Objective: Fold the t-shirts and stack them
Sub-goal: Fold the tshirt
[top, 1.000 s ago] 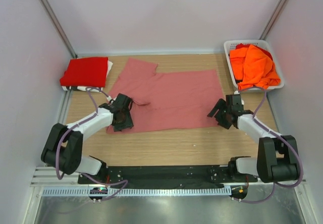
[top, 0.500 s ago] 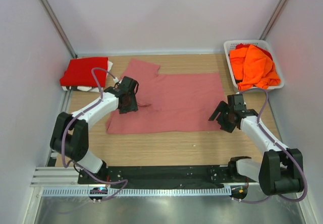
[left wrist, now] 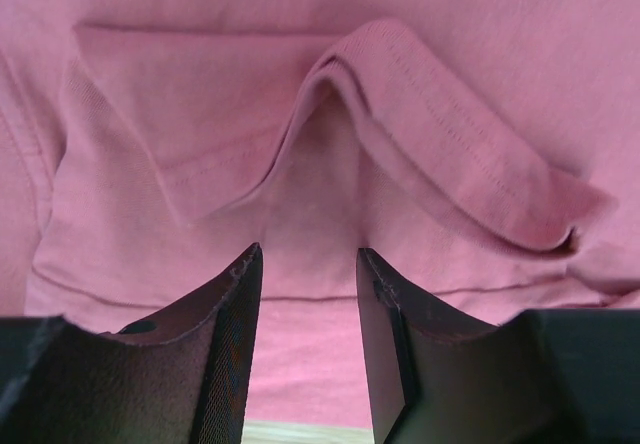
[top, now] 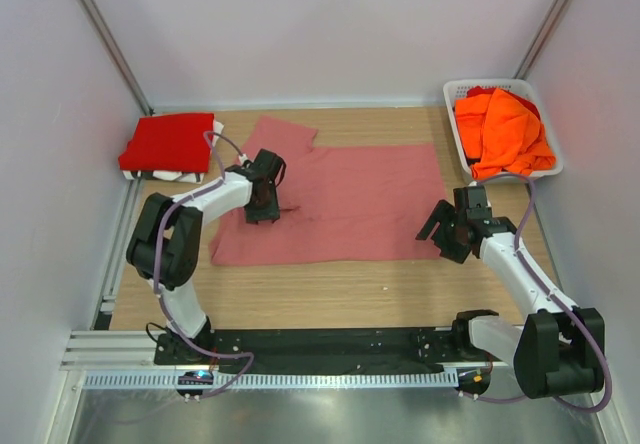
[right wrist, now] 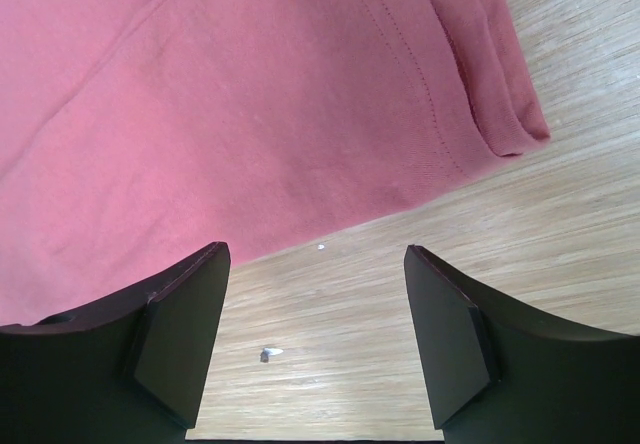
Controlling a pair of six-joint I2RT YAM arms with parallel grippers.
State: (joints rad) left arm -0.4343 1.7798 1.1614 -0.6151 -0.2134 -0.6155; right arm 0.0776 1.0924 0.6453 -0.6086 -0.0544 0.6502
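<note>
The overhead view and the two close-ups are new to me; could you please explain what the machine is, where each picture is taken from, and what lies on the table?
These are two robot arms bolted at the near edge of a wooden table. The wide picture comes from a fixed camera above and behind them. Each close-up comes from a camera on one wrist, looking past its own two fingers. A pink t-shirt lies spread in the middle, a folded red t-shirt sits far left, and orange t-shirts fill a white basket far right. The left pincer is open at a raised fold in the pink cloth. The right pincer is open over the shirt's edge. Neither appears to hold anything.
</note>
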